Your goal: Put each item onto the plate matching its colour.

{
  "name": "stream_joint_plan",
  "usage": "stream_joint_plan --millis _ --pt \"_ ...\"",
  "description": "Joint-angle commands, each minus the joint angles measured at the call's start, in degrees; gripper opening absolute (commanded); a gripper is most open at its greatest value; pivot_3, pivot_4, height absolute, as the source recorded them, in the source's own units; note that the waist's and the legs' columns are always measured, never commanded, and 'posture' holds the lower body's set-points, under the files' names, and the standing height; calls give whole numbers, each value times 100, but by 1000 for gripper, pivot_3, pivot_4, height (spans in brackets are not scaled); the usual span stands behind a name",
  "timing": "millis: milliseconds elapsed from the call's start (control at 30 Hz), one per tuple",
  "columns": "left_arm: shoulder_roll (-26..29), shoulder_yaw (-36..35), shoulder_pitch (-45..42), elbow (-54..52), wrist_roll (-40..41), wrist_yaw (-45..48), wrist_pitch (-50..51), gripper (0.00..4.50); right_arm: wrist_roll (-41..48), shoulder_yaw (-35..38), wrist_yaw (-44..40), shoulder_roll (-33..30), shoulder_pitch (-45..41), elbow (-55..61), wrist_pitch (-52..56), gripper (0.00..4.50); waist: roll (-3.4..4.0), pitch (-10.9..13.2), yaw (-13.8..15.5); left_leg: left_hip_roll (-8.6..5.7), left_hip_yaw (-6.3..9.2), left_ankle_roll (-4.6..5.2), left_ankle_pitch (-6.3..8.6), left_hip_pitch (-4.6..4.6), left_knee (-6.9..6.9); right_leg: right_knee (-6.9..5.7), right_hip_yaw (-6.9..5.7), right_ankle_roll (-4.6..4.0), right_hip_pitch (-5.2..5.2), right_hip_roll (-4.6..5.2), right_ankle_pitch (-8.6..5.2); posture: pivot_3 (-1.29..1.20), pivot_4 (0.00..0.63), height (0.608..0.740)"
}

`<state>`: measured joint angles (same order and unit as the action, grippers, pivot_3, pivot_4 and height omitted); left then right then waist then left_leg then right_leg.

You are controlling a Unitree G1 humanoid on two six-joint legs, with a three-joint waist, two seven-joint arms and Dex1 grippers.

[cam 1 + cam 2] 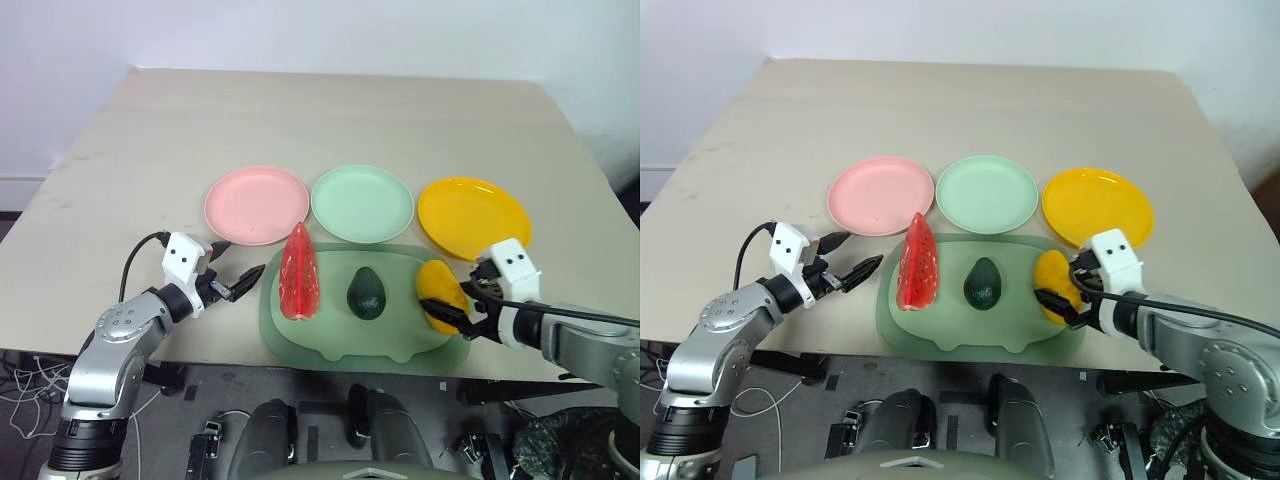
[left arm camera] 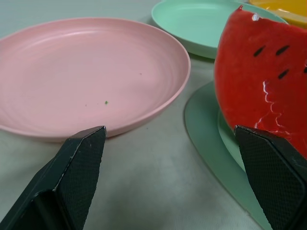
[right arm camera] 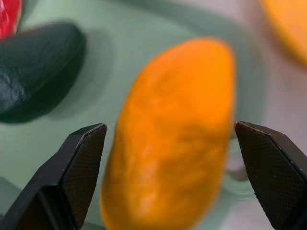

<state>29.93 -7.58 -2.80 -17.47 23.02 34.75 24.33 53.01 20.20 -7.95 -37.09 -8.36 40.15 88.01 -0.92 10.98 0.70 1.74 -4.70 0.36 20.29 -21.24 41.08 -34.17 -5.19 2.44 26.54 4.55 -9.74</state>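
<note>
Three toy foods lie on a dull-green mat [image 1: 330, 340]: a red wedge [image 1: 299, 272], a dark green avocado [image 1: 366, 293] and a yellow fruit [image 1: 438, 285]. Behind the mat stand a pink plate [image 1: 257, 204], a mint green plate [image 1: 362, 203] and a yellow plate [image 1: 474, 217], all bare. My right gripper [image 3: 169, 125] is open, one finger on each side of the yellow fruit [image 3: 172, 139], at the mat's right end. Just left of the mat my left gripper [image 1: 245, 256] is open and holds nothing. It points at the gap between the pink plate [image 2: 86, 72] and the red wedge [image 2: 264, 81].
The beige table [image 1: 330, 120] stretches far behind the plates. Its front edge runs just below the mat. A black cable [image 1: 135, 258] loops from my left wrist.
</note>
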Motion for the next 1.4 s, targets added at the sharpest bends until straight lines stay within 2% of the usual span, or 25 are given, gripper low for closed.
stream_joint_plan --millis 33,200,233,367,433,567,700,800,867,933,1067,1167,1267,1400 --pt "5 -116 58 -298 27 -63 -49 4481 -363 -242 47 -43 -83 -96 -231 4500 0 0 0 0 0 0 0 0 0 0 0 0 0 0 0 0 150 740" --pt "54 -216 143 -341 42 -81 -69 4500 -397 -152 -313 -220 -174 -127 -456 3324 0 0 3 -1 0 0 0 -1 1 0 0 0 0 0 0 0 150 740" --pt "68 -239 157 -337 50 -68 -76 4500 -377 -96 -402 -278 -254 -128 -511 3274 0 0 2 -1 1 0 0 -1 0 1 -1 0 0 0 0 0 150 740" --pt "105 -303 166 -312 52 -66 -102 4500 -257 181 -753 -566 -836 -382 -626 3273 1 0 -2 0 0 0 0 -2 0 1 0 0 3 0 0 0 150 740" --pt "98 -301 147 -308 44 -84 -103 4500 -584 65 -844 -866 -1264 -850 -897 3273 1 0 -5 0 0 0 0 -2 0 0 -1 0 3 -1 -1 0 150 740" --pt "63 -288 87 -289 10 -135 -137 4500 -1340 -545 -885 -1128 -1854 -1914 -1521 3273 0 0 6 -3 -1 0 0 -4 0 3 -1 -1 3 0 -1 0 150 740" --pt "52 -302 91 -369 3 -195 -126 4500 -2333 -1396 -1055 -1025 -2045 -3194 -2646 3273 -3 -2 -4 -5 -1 0 0 -5 -1 4 -3 2 3 0 1 0 150 740" --pt "71 -386 145 -441 27 -232 -106 4500 -2777 -1758 -1311 -1000 -2111 -3678 -3271 3273 0 0 -6 -9 -4 1 0 -6 -1 2 -1 3 6 2 2 0 150 740" --pt "85 -449 208 -531 54 -274 -75 4500 -2934 -1814 -1511 -986 -2156 -3856 -3620 4013 1 0 -5 -7 -4 1 0 -7 -1 1 -2 4 8 1 2 0 150 740" --pt "97 -507 296 -628 80 -303 -42 4500 -3141 -1854 -1643 -1059 -2143 -3844 -3959 4480 1 1 -4 -4 -3 1 0 -7 -1 0 -2 4 9 1 3 0 150 740" --pt "133 -626 488 -788 110 -322 31 4500 -3522 -1707 -1969 -1419 -1922 -3405 -4588 4480 3 2 0 -2 -3 1 0 -7 -1 0 -2 4 9 1 2 0 150 740" --pt "160 -700 545 -828 131 -311 69 4500 -3376 -1323 -2310 -1668 -1749 -2986 -4697 4480 2 2 14 -2 -1 1 0 -10 -1 2 -4 4 11 1 2 0 150 740" --pt "182 -706 535 -806 128 -306 99 4500 -2004 -630 -2969 -1565 -1656 -2148 -3821 4480 2 1 5 -1 -2 1 0 -8 0 2 -4 4 9 1 2 0 150 740" --pt "212 -641 418 -729 131 -269 122 4500 -642 -521 -3170 -1261 -1432 -1208 -2863 4480 0 0 -6 8 1 0 0 -3 -2 1 -4 3 7 -6 2 0 150 740"
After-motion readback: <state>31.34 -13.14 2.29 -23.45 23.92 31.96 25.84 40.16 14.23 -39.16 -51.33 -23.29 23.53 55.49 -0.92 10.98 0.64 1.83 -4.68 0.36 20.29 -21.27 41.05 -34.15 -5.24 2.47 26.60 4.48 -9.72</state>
